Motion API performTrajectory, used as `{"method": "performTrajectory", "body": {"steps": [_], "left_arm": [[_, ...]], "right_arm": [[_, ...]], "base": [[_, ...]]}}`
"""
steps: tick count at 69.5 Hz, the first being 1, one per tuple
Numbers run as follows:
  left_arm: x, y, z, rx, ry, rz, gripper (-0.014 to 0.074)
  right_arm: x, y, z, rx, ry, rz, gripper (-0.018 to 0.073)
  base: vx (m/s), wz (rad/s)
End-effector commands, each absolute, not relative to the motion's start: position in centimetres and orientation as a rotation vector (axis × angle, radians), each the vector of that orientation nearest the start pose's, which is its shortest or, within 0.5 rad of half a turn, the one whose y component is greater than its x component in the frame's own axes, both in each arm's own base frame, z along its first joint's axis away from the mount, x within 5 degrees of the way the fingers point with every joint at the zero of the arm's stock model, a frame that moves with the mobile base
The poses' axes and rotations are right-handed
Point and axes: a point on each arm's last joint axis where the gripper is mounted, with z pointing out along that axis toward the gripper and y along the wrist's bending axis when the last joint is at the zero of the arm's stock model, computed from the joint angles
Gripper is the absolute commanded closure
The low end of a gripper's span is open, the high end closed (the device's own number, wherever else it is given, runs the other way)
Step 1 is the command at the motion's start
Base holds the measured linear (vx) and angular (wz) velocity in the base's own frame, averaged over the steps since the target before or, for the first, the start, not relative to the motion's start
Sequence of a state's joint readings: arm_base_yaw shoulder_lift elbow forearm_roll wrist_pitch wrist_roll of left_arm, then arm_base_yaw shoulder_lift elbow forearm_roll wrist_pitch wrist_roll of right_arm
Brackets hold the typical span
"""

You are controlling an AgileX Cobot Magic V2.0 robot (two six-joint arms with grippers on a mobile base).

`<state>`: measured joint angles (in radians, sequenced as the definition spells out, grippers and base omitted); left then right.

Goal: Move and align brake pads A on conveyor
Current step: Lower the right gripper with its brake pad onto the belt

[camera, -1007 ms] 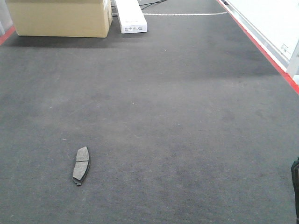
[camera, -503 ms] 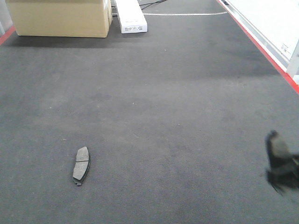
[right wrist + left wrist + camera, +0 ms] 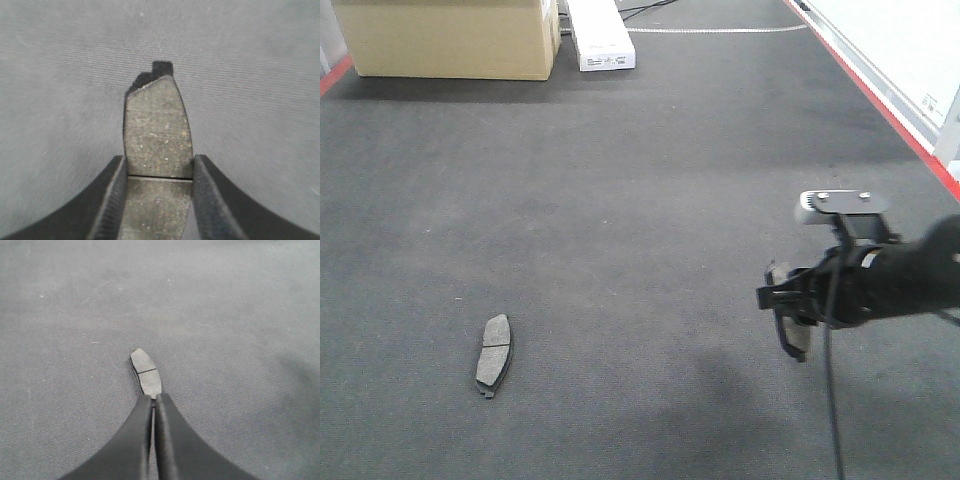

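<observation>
One brake pad (image 3: 494,354) lies flat on the dark conveyor (image 3: 640,190) at the front left. It also shows in the left wrist view (image 3: 145,372), just past the tips of my left gripper (image 3: 154,398), which is shut and empty. My left gripper is out of the front view. My right gripper (image 3: 788,303) reaches in from the right, above the belt, and is shut on a second brake pad (image 3: 157,125). That pad sticks out ahead between the two fingers (image 3: 112,192), its groove level with the fingertips. No other pads are in view.
A cardboard box (image 3: 450,38) and a long white box (image 3: 600,35) stand on the belt at the far left end. A red edge strip (image 3: 880,95) and a white panel (image 3: 900,40) run along the right side.
My right arm has come in from the right edge and moved left over the belt, carrying the pad. The pad at the front left has not moved.
</observation>
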<state>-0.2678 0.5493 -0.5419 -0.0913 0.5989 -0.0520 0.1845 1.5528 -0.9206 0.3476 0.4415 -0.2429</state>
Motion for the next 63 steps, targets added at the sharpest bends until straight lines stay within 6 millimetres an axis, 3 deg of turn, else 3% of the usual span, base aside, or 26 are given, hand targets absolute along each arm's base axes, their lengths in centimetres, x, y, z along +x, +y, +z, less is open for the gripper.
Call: {"method": "performTrajectory", "body": {"steps": [1, 15, 33, 47, 63], "left_arm": [[10.5, -3.4, 31.2, 0.171, 2.018, -0.311, 0.0603], [10.4, -3.4, 31.2, 0.171, 2.020, -0.311, 0.0603], [10.4, -3.4, 31.2, 0.171, 2.020, -0.311, 0.0603], [10.4, -3.4, 31.2, 0.171, 2.022, -0.310, 0.0603], [10.4, -3.4, 31.2, 0.172, 2.023, -0.310, 0.0603]], "right_arm": [[32.2, 7.3, 23.4, -0.163, 2.440, 0.296, 0.0360], [34.3, 7.7, 20.7, -0.160, 2.515, 0.294, 0.0354], [35.1, 7.9, 18.0, -0.125, 2.568, 0.296, 0.0349], [35.3, 7.9, 17.5, -0.114, 2.570, 0.294, 0.0326], [35.4, 7.9, 17.6, -0.085, 2.559, 0.307, 0.0200]], "base": [[0.00, 0.00], [0.00, 0.00], [0.00, 0.00], [0.00, 0.00], [0.00, 0.00]]}}
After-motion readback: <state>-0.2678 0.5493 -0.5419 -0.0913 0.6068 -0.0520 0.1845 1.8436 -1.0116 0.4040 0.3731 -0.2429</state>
